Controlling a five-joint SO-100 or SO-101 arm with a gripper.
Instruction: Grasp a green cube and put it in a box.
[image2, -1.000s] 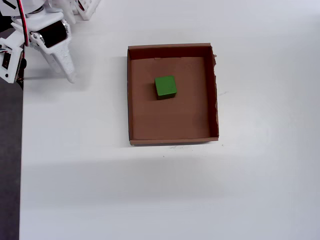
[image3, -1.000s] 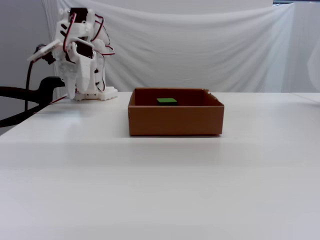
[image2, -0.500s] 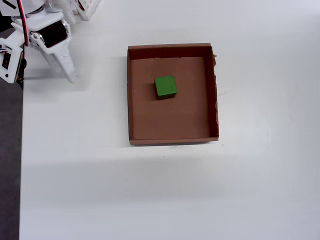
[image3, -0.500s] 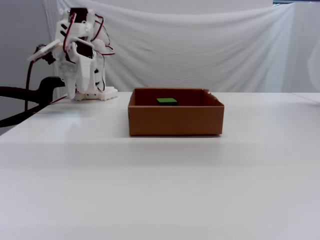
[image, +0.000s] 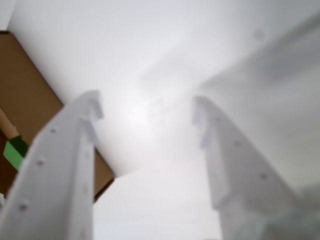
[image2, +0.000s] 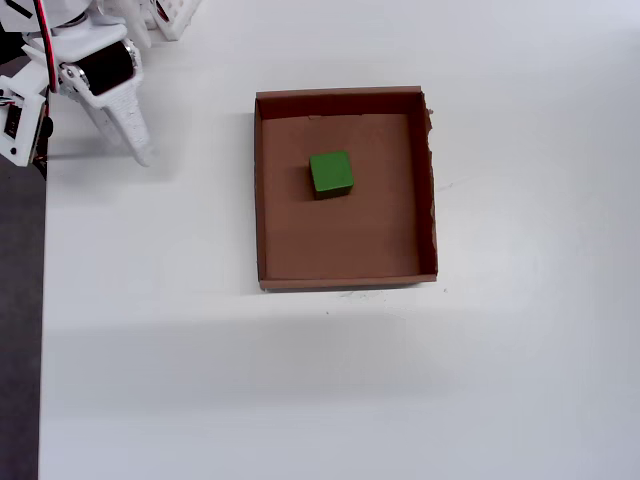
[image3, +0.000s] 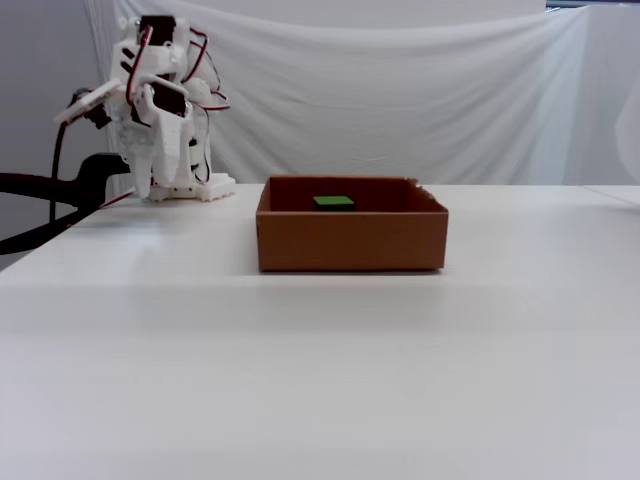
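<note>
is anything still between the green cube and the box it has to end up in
Nothing visible stands in the way: the green cube already sits on the floor of the box, apart from all four walls in the overhead view. The gripper is open and empty, off beside the box over bare table.

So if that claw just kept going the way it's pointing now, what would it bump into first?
Probably just the bare white table. In the wrist view, the open gripper points at empty tabletop; the box with the green cube sits off to the left. Depth is blurry, though.
</note>
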